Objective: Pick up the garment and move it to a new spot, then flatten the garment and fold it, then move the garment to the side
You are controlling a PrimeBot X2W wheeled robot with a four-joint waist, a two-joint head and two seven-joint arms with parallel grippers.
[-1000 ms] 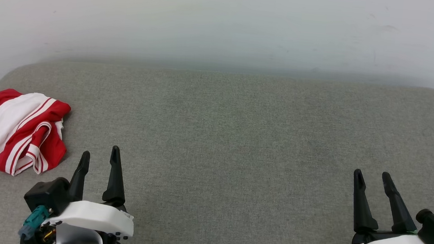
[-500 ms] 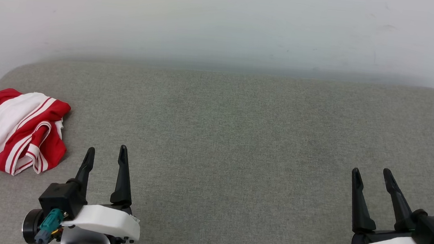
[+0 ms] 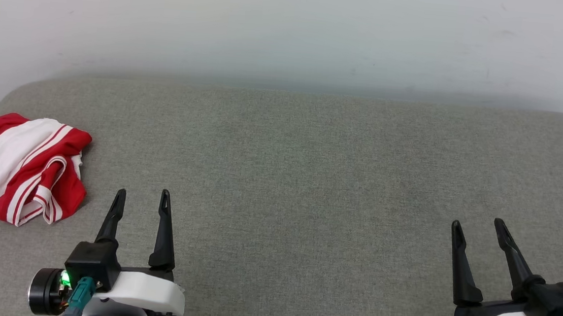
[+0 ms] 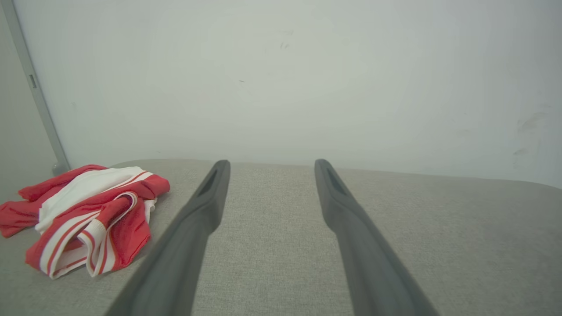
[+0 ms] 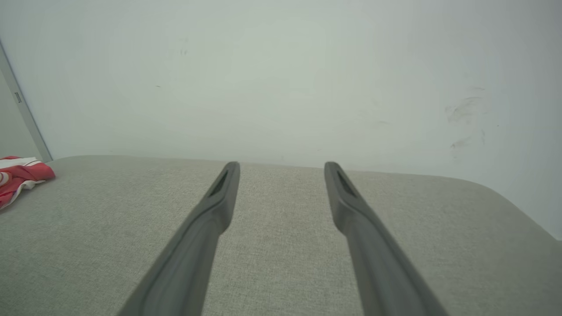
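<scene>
Garment bunched at the far left of the worktop, both claws empty.

The red-and-white garment point(image 3: 31, 169) lies crumpled in a heap near the left edge of the grey fabric-covered worktop point(image 3: 310, 181). One red part trails toward or over that edge, though I can't quite tell which from here. The left claw point(image 3: 141, 197) hovers just to the right of the heap, apart from it, with its fingers spread and nothing between them. The right claw point(image 3: 477, 225) is well away on the other side, likewise spread and empty. I'd say the first step, the pick-up, is not yet begun. The next move calls for the left claw to swing left over the heap, come down on a raised fold and pinch enough cloth to carry it toward the bare middle.
</scene>
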